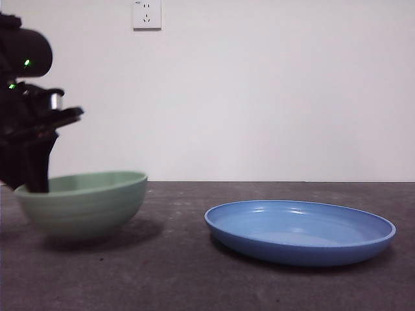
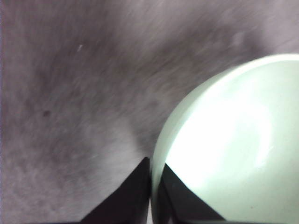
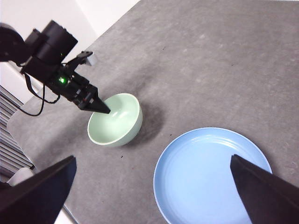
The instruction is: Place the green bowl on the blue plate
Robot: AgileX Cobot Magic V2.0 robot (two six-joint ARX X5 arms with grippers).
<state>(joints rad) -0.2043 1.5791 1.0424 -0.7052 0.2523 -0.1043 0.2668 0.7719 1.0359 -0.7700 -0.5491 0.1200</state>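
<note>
At the left of the front view, the left end effector (image 1: 32,184) is seen reaching down onto the near-left rim of the green bowl (image 1: 87,206). In the left wrist view its two black jaws are clenched on that rim, one inside the wall and one outside. The bowl hangs tilted just above the dark grey bench (image 1: 175,272). To the right, well apart from the bowl, the blue plate (image 1: 300,232) lies flat and empty. The right end effector (image 3: 149,196) is held high above the plate, released wide. For the lift, the rim pinch should be kept firm and the bowl level, raised clear of the plate's low rim, then lowered at its centre
</note>
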